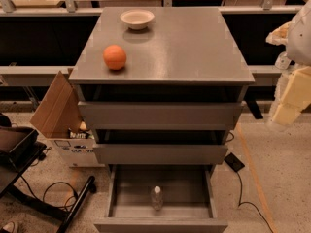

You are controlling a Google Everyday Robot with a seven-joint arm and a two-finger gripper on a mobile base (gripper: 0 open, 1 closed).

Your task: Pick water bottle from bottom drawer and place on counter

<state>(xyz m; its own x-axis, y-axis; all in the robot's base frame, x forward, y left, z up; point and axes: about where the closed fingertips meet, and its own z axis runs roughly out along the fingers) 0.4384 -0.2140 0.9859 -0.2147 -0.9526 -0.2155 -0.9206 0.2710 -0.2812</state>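
Note:
The water bottle (156, 197), small and clear with a white cap, stands upright in the middle of the bottom drawer (124, 193), which is pulled open at the bottom of the view. The two upper drawers are pushed further in. The counter (184, 47) is the grey top of the cabinet. My gripper (290, 103) hangs at the right edge of the view, beside the cabinet higher than the counter top, far from the bottle and holding nothing that I can see.
An orange ball (114, 57) and a white bowl (137, 19) sit on the left part of the counter. An open cardboard box (60, 115) stands left of the cabinet. A black stand and cables (63, 198) lie on the floor at left; a cable (240, 178) runs at right.

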